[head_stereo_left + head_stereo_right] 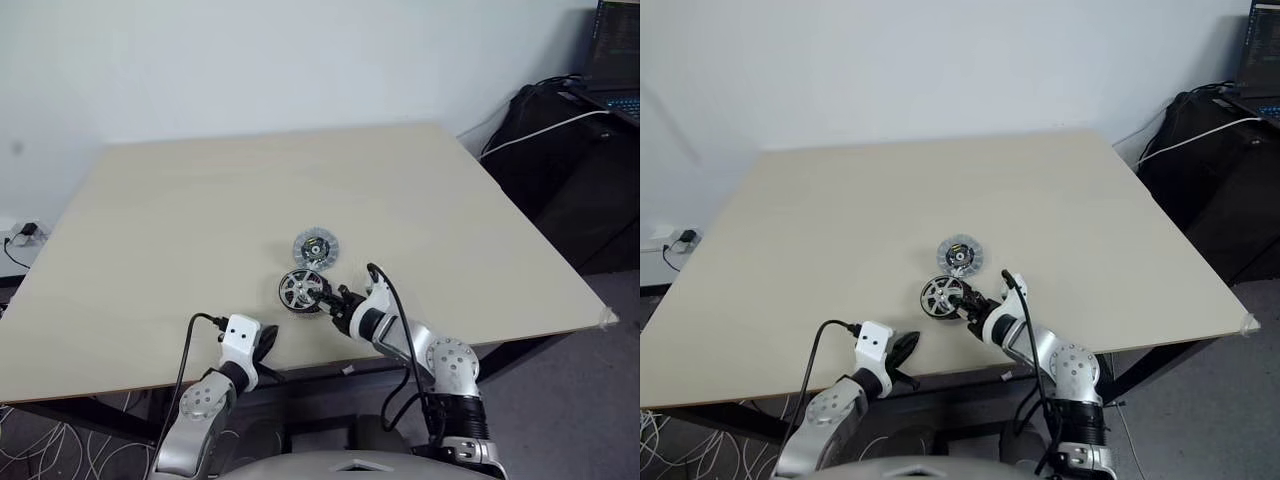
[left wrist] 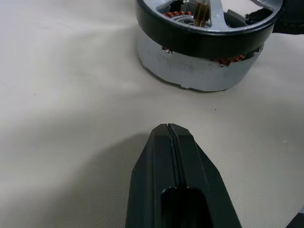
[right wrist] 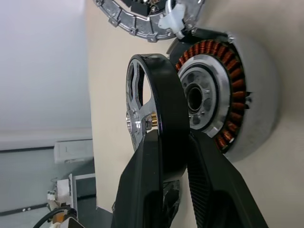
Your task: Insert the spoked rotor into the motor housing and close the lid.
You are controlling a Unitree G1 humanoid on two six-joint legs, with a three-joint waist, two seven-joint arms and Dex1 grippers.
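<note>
My right gripper (image 3: 172, 138) is shut on the black rim of the spoked rotor (image 3: 167, 102), near the table's front edge. The rotor (image 1: 301, 290) hangs close over the motor housing (image 3: 223, 66), slightly off to one side. A gap between them shows the housing's copper windings and silver hub. In the left wrist view the rotor (image 2: 204, 35) sits above the housing's grey base (image 2: 194, 73). The lid (image 1: 315, 248) lies flat just beyond them, black middle up. My left gripper (image 1: 266, 341) is shut and empty, low at the front edge, to the left of the rotor.
The beige table (image 1: 180, 220) has its front edge right by both hands. Off its far right corner stand a black bag (image 1: 570, 170) with a white cable and a laptop (image 1: 615, 55). Loose cables lie on the floor at the left.
</note>
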